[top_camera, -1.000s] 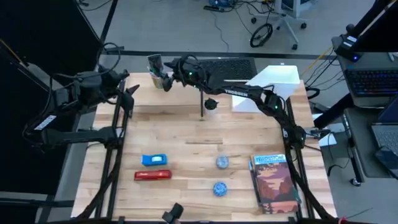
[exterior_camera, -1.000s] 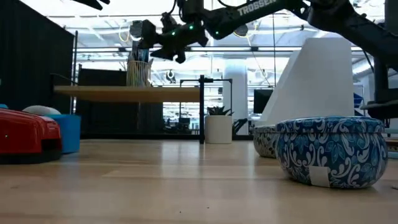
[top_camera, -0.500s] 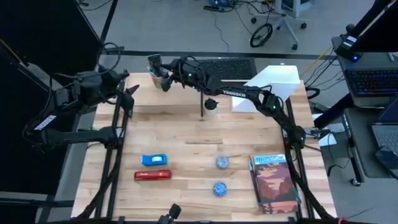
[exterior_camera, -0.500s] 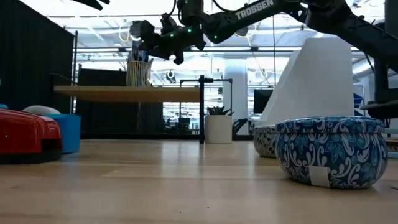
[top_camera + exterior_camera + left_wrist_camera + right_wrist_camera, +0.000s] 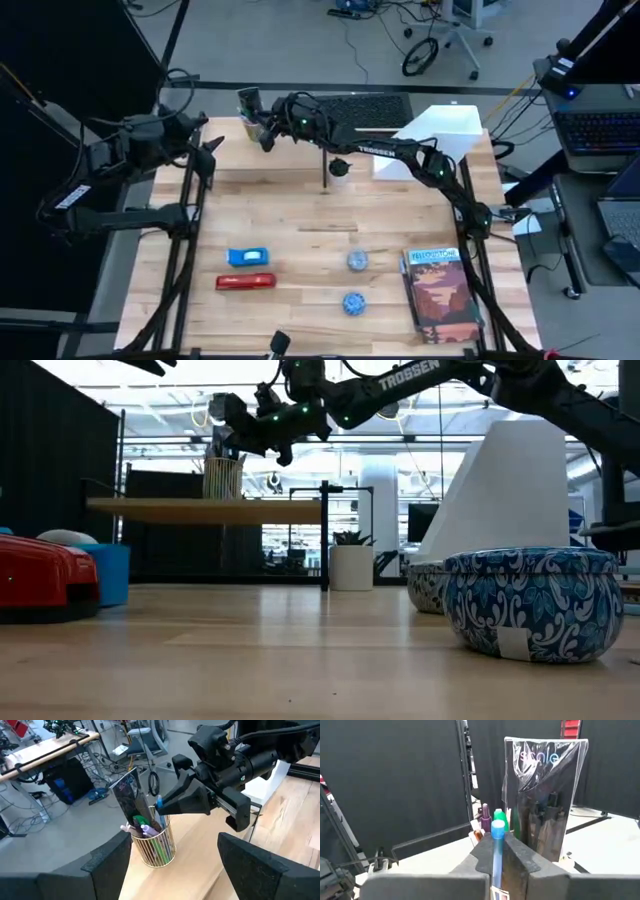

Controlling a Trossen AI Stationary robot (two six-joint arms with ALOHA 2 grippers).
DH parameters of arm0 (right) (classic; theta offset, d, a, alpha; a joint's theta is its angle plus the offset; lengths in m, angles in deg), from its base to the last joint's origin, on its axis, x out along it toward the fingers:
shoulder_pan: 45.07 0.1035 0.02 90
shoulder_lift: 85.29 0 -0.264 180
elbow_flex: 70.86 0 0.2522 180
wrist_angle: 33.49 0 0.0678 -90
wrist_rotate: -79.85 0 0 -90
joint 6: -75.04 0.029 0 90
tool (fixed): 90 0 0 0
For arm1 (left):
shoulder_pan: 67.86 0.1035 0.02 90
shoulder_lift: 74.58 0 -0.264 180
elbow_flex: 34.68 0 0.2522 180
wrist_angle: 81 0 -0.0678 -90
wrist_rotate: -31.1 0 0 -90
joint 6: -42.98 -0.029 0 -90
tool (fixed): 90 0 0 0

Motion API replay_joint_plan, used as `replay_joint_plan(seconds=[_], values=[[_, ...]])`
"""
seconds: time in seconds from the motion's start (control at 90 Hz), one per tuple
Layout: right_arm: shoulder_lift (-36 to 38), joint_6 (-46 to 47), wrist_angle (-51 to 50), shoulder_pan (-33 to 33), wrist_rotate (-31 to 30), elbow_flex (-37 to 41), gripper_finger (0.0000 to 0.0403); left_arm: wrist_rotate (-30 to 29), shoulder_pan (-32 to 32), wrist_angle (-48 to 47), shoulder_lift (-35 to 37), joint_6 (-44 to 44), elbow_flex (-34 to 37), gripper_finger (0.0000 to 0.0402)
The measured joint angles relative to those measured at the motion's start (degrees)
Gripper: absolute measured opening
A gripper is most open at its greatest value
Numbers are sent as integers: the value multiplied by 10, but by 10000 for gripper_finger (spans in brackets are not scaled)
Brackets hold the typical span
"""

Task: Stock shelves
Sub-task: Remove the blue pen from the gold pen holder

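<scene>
A gold wire cup (image 5: 156,847) holding pens and a clear-wrapped pack (image 5: 545,795) stands at the left end of the light-wood plank shelf (image 5: 210,510), far left on the table. My right gripper (image 5: 266,128) reaches across to the cup and is shut on a blue-capped pen (image 5: 497,827). The white file holder (image 5: 440,135) stands at the far right. My left gripper (image 5: 208,150) waits open at the table's left edge, level with the shelf, its fingers (image 5: 107,865) wide apart and empty. My right gripper pinches the blue-capped pen just below its cap (image 5: 497,847) between its two fingers (image 5: 182,805). The fingers come from the table's right side, slanting slightly down, and lie across the pen. The pen stands upright with its lower part in the wire cup.
A small white plant pot (image 5: 340,168) stands by the shelf's black leg. Two blue patterned bowls (image 5: 357,261) (image 5: 353,302), a book (image 5: 440,295), a red stapler (image 5: 245,282) and a blue box (image 5: 248,257) lie on the near half. A keyboard (image 5: 370,105) lies beyond the far edge.
My right gripper has edged toward the wire cup and shut its fingers on the blue-capped pen. The pen and the cup stay where they were.
</scene>
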Motion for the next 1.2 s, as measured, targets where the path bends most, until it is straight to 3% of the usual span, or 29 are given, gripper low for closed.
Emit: replay_joint_plan(seconds=[0.244,0.411,0.856,1.1,1.2], values=[[20,-35,-39,0,0,-51,8,0,0,-1,0,-1,0,283],[44,-64,-182,1,18,-124,7,0,0,-1,0,0,0,283],[203,-75,-406,30,20,-111,8,0,0,-2,0,0,0,283],[193,-86,-637,76,79,-106,8,0,0,-2,0,0,0,283],[179,-106,-678,99,79,-67,8,0,0,-2,0,0,0,283]])
